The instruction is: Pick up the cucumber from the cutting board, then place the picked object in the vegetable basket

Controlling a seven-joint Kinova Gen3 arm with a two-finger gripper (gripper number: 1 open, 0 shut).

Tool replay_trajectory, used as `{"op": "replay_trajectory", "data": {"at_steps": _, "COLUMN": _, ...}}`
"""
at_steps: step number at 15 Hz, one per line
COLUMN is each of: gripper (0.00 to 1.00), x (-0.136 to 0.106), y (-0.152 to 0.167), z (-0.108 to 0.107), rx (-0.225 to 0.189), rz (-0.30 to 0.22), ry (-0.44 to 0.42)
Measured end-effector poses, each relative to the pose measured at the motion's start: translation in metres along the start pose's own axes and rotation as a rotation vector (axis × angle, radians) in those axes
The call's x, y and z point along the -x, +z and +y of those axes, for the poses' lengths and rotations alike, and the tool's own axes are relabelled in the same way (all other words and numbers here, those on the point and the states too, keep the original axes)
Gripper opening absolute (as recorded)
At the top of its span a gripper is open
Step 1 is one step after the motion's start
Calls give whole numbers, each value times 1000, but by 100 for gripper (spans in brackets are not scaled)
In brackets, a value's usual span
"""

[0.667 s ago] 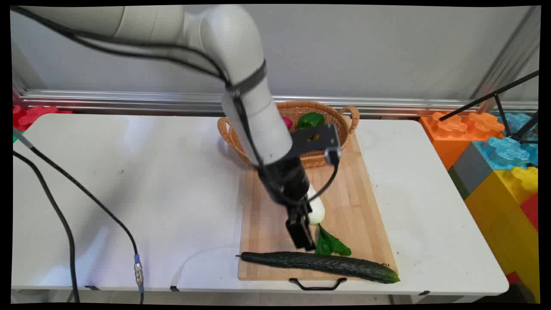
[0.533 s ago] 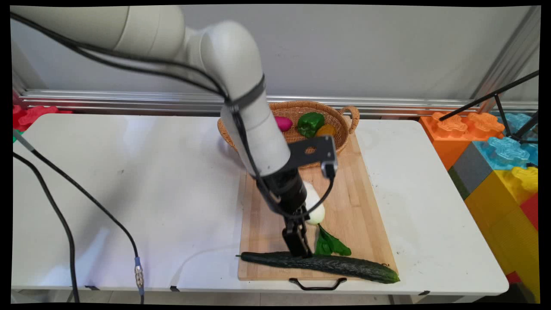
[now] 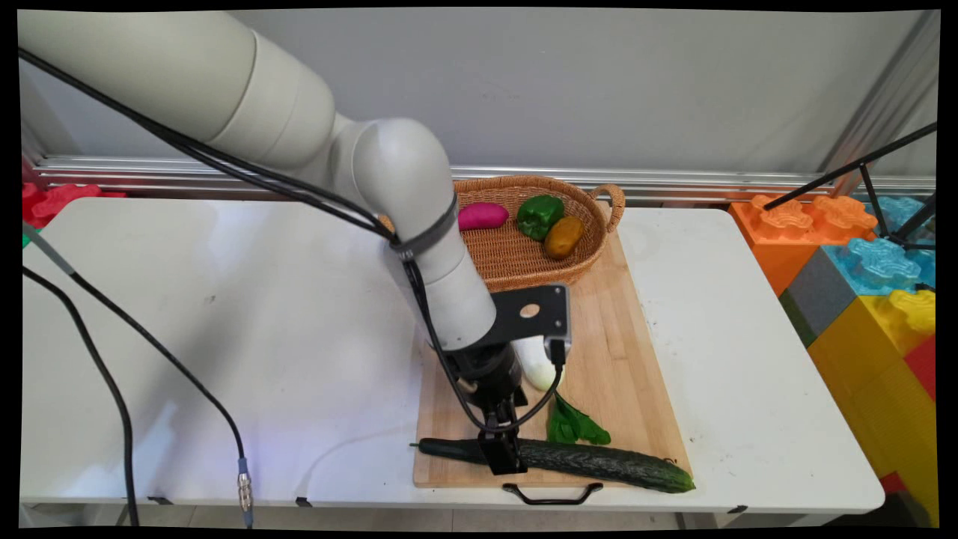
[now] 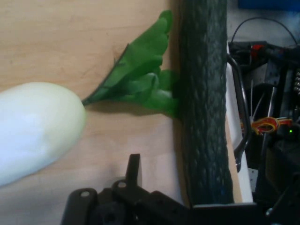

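Observation:
A long dark green cucumber [image 3: 599, 464] lies along the near edge of the wooden cutting board [image 3: 621, 352]. My gripper [image 3: 500, 457] is down over the cucumber's left part, pointing down at a slant. In the hand view the cucumber [image 4: 206, 103] runs up from the gripper's linkage. One finger [image 4: 134, 165] stands well clear of its side, so the gripper is open. A white radish [image 3: 537, 364] [image 4: 33, 126] with green leaves [image 3: 572, 427] [image 4: 140, 84] lies on the board just behind the gripper. The leaves touch the cucumber.
A wicker basket [image 3: 591, 254] at the board's far end holds a purple sweet potato [image 3: 483, 215], a green pepper [image 3: 540, 213] and a brown potato [image 3: 563, 236]. Big coloured blocks [image 3: 861, 262] stand off the table's right. Black cables [image 3: 112, 389] hang at the left.
The arm has come forward and down. The gripper went from above the board beside the radish leaves to sit low over the cucumber. The basket's contents are uncovered.

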Motion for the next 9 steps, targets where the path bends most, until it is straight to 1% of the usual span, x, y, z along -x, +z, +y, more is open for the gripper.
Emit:
{"op": "replay_trajectory", "data": {"at_steps": 3, "gripper": 100, "x": 3, "y": 9, "z": 2, "rx": -9, "rz": -2, "ry": 11}}
{"op": "replay_trajectory", "data": {"at_steps": 4, "gripper": 0, "x": 3, "y": 11, "z": 2, "rx": -10, "rz": 0, "ry": 15}}
{"op": "replay_trajectory", "data": {"at_steps": 6, "gripper": 0, "x": 4, "y": 14, "z": 5, "rx": -10, "rz": 2, "ry": 21}}
{"op": "replay_trajectory", "data": {"at_steps": 9, "gripper": 0, "x": 7, "y": 16, "z": 10, "rx": -3, "rz": 3, "ry": 7}}
